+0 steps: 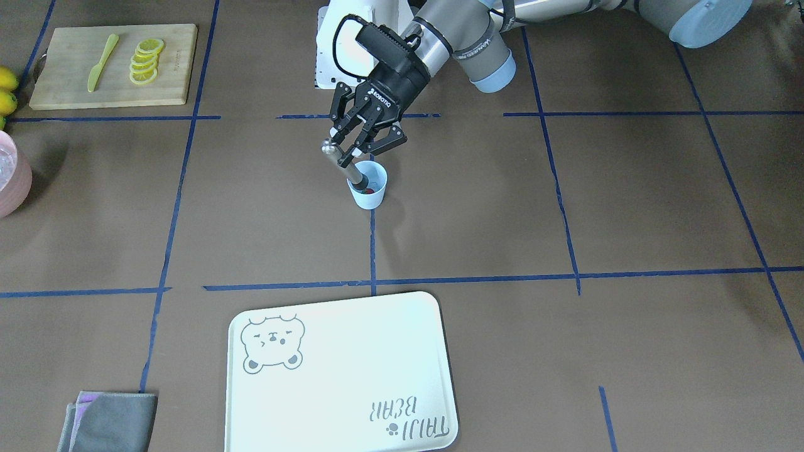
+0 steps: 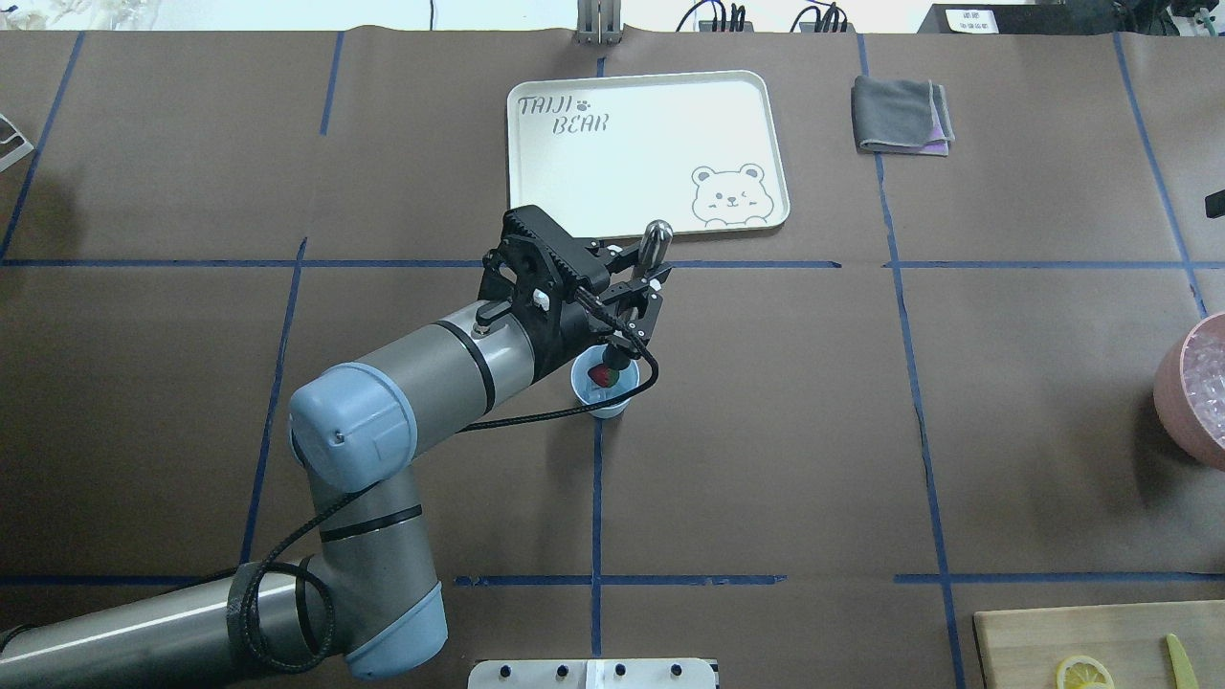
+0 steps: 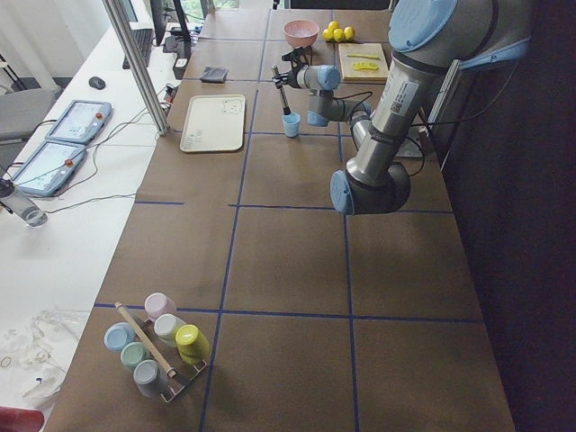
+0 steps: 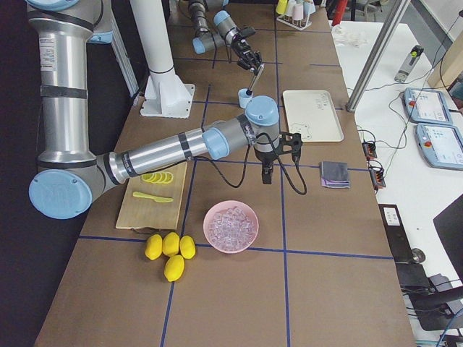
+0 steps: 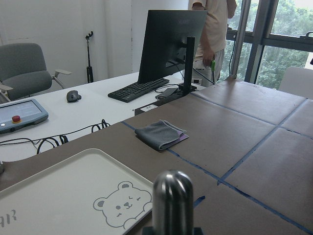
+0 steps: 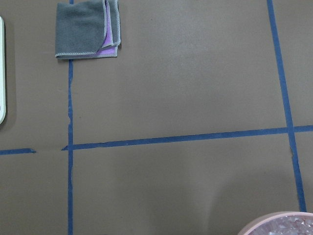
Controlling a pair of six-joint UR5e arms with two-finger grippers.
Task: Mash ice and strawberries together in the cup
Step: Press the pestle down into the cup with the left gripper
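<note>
Your cup (image 1: 367, 199) is small, pale blue, plain and tapered. It stands upright on the brown worktop (image 1: 628, 207). Inside it you can see one tiny red strawberry (image 2: 601, 376). Whether any ice lies in the cup with it, you cannot tell.

The cup sits directly under the left pincer (image 1: 348, 150), a little below its fingertips and not touching them. That pincer is clamped narrow around the shaft of a metal muddler (image 2: 656, 237). The muddler is tilted: its rounded steel top rises above the fingers, and its dark lower end reaches down into the cup's mouth, at the berry.

The ice (image 4: 230, 224) you can see is a heap of whitish cubes in the pink bowl (image 4: 210, 233), well away from the left pincer and close to the right pincer (image 4: 268, 170). The right pincer hangs over bare worktop, far from the cup. Its jaws stand wide open.
</note>
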